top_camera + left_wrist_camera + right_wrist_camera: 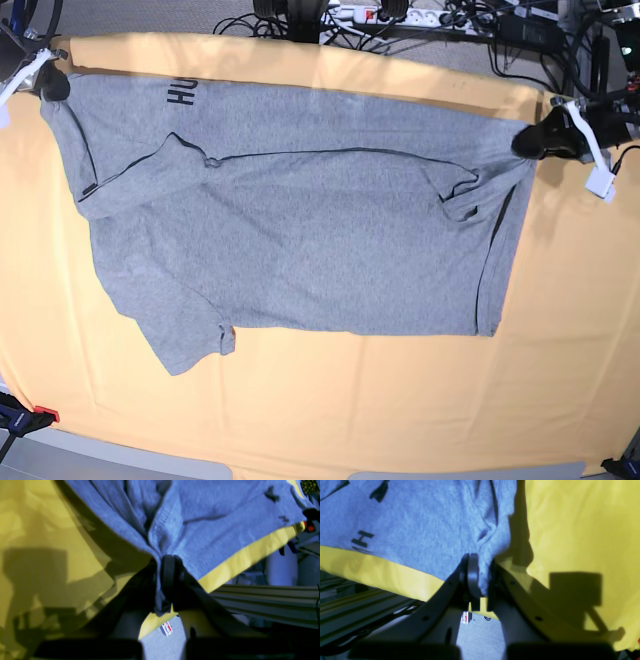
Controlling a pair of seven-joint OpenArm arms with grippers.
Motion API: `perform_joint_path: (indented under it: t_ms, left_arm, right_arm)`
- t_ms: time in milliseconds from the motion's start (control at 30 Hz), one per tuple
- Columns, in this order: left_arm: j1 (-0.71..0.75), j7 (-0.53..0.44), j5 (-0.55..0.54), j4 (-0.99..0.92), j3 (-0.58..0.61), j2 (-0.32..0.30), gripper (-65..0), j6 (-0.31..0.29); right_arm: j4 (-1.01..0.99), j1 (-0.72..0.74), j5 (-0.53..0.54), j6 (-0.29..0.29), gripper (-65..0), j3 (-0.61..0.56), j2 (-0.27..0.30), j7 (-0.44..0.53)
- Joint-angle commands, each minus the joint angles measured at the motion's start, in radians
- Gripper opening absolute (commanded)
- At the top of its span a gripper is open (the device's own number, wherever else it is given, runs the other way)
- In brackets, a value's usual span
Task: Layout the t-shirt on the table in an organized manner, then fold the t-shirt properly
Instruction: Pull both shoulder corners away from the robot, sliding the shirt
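Base view, from the near edge outward: the bare table [320, 420] cloth, then the t-shirt [300, 250] lying sideways, its lower half flat and an upper flap folded down over it, with dark lettering [180, 93] showing near the far edge. At the far corners both arms pinch fabric: the right gripper [52, 85] at the view's left, the left gripper [530, 143] at the view's right. The wrist views confirm it, each pair of jaws clamped on a bunched grey edge with the cloth pulled taut between them. To do this step well, I judge both arms should travel together at equal height and keep the tension even, so the carried edge stays straight. Letting go early risks a skewed, wrinkled fold.
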Motion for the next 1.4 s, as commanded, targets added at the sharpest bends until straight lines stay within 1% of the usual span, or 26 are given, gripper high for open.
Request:
perform_joint_path:
  t_ms: [0, 133, 267, 400, 700, 833, 967, 1167, 1367]
  left_arm:
    - [-0.002, -0.014, -0.018, 0.014, -0.008, -0.029, -65.0, -0.006]
    - [0.0, -0.014, -0.017, 0.014, -0.008, -0.04, -65.0, -0.006]
    - [0.0, -0.014, -0.019, 0.014, -0.008, -0.065, -65.0, -0.005]
    - [0.006, -0.014, -0.077, 0.014, -0.008, -0.077, -65.0, -0.006]
    - [0.079, -0.014, -0.077, 0.014, -0.008, -0.086, -65.0, -0.015]
    - [0.08, -0.014, -0.077, 0.014, -0.008, -0.09, -65.0, -0.015]
    - [0.081, -0.014, -0.077, 0.014, -0.008, -0.103, -65.0, -0.015]
    - [0.095, -0.014, -0.077, 0.014, -0.008, -0.143, -65.0, -0.015]
    - [0.128, -0.014, -0.077, 0.014, -0.008, -0.144, -65.0, -0.015]
  right_arm:
    - [0.015, -0.006, 0.011, 0.002, -65.0, 0.009, 0.018, 0.011]
    - [0.015, -0.006, 0.01, 0.002, -65.0, 0.009, 0.018, 0.011]
    - [0.015, -0.036, 0.01, 0.002, -65.0, 0.009, 0.019, 0.011]
    - [0.015, -0.055, 0.01, 0.002, -65.0, 0.009, 0.02, 0.011]
    - [0.015, -0.071, 0.01, 0.002, -65.0, 0.009, 0.021, 0.011]
    - [0.015, -0.083, 0.01, 0.002, -65.0, 0.009, 0.021, 0.011]
    - [0.015, -0.109, 0.01, 0.002, -65.0, 0.009, 0.022, 0.011]
    - [0.015, -0.108, 0.011, 0.002, -65.0, 0.009, 0.023, 0.011]
    - [0.015, -0.108, 0.011, 0.002, -65.0, 0.009, 0.023, 0.011]
